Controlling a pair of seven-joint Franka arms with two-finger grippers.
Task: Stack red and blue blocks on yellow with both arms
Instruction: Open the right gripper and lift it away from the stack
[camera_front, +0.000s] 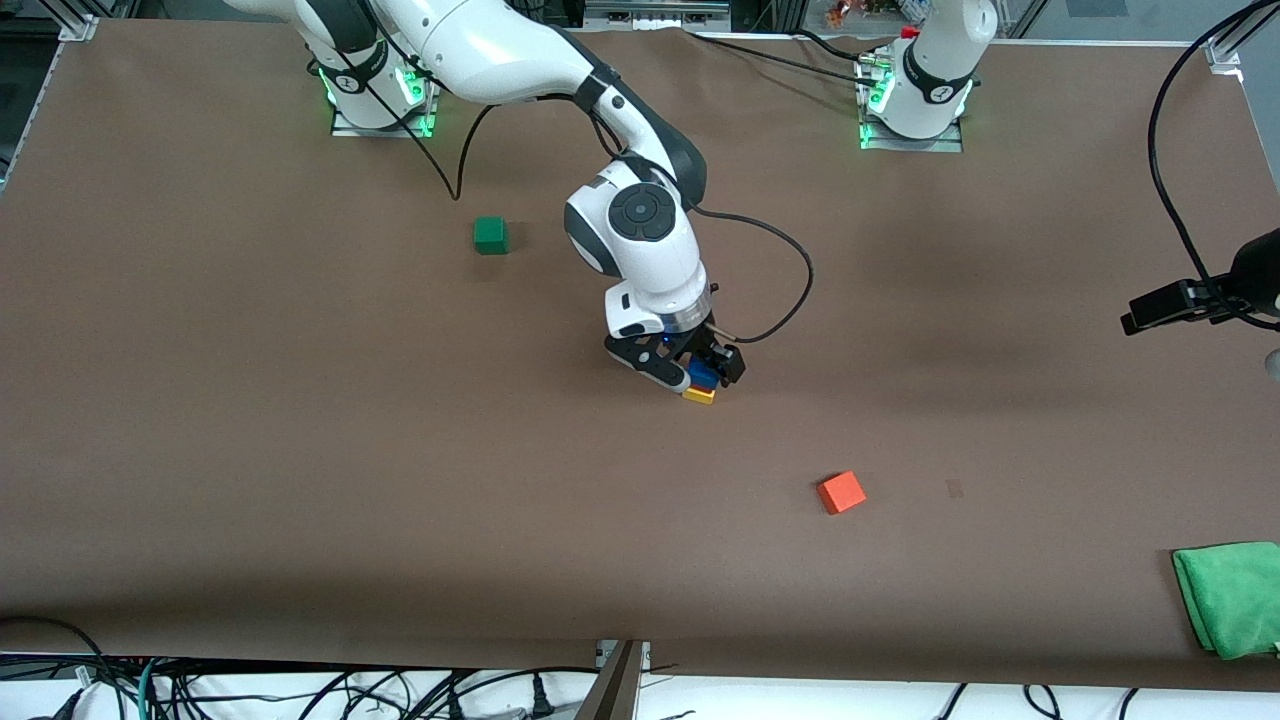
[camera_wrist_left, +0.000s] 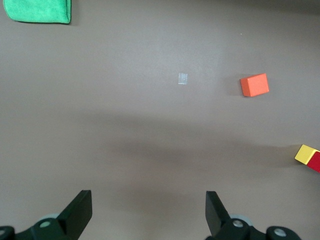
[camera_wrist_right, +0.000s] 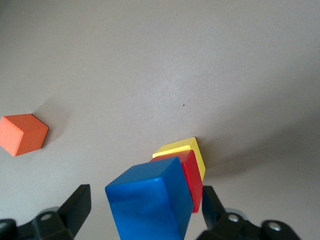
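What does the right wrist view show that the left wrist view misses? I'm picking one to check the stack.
Only the right wrist view shows the blue block on the red block, with the open right gripper around them. Only the left wrist view shows the green cloth and the open, empty left gripper. Both show the yellow block, the orange-red cube and the table; the left view catches just the stack's edge.

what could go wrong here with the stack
The right gripper has its fingers open on either side of the blue block, so pulling away crooked could knock it. In the right wrist view blue looks offset from the red block and yellow block, so the stack might topple.
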